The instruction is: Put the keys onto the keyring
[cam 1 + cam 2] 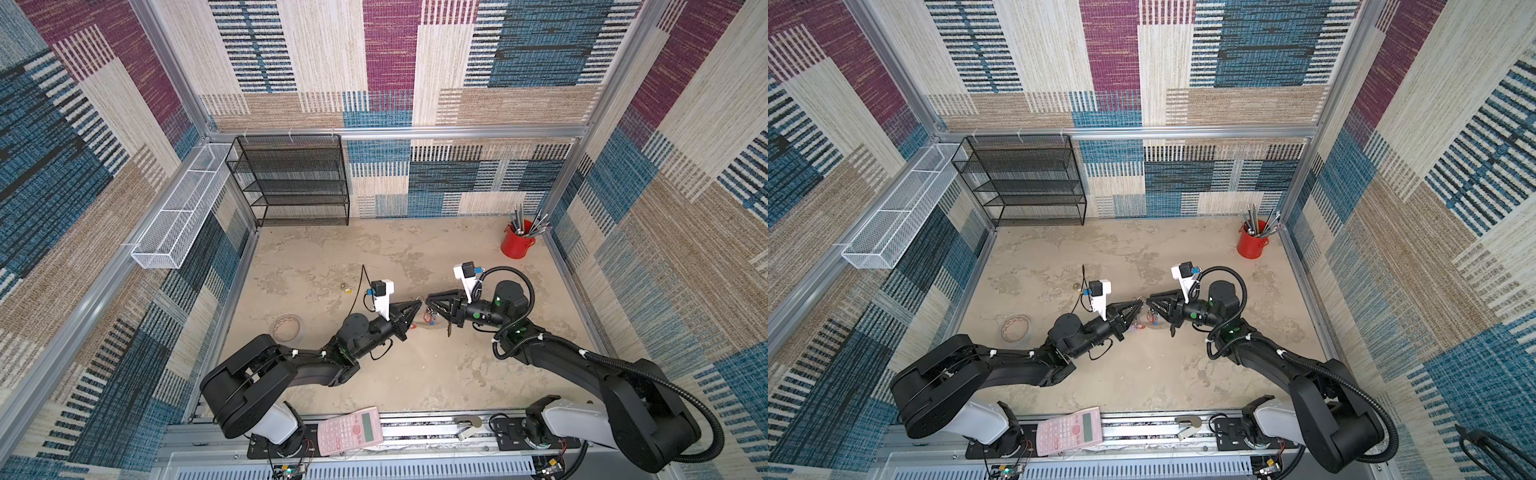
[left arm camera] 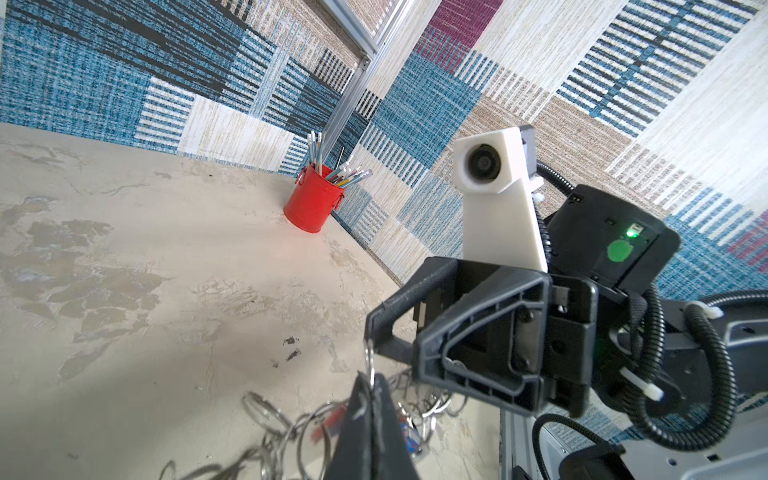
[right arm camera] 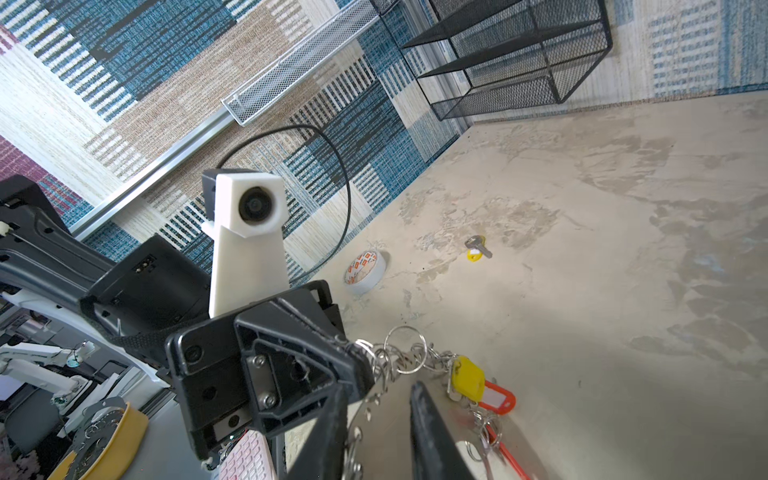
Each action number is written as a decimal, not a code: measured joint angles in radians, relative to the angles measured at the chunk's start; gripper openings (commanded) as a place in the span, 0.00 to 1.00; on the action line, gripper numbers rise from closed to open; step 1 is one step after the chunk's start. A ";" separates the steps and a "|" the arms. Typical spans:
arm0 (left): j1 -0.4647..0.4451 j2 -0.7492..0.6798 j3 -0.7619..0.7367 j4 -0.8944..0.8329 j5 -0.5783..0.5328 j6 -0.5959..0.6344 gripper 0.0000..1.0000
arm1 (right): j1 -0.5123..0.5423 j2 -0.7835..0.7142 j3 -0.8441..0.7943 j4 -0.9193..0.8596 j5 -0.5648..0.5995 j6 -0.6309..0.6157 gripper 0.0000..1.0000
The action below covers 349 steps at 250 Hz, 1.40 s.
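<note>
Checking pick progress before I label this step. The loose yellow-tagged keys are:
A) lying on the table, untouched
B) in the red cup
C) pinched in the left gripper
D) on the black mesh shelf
A: the keys lie flat on the table with nothing touching them, and both top views show them alone on the bare surface.

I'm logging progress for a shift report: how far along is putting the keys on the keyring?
Done: the keyring is held up, left claw shut on it. In hand: right claw sits at its rings; its grip is unclear. Remaining: the keys lie untouched on the table.
</note>
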<state>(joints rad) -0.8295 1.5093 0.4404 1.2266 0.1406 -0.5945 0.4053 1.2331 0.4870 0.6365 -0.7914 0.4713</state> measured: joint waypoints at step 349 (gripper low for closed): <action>0.000 0.011 0.006 0.014 0.073 0.018 0.00 | 0.000 0.025 0.004 0.026 -0.133 0.047 0.15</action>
<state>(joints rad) -0.8291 1.5200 0.4465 1.2411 0.2134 -0.5770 0.4057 1.2583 0.4908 0.6624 -0.9245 0.5179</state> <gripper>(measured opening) 0.050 0.160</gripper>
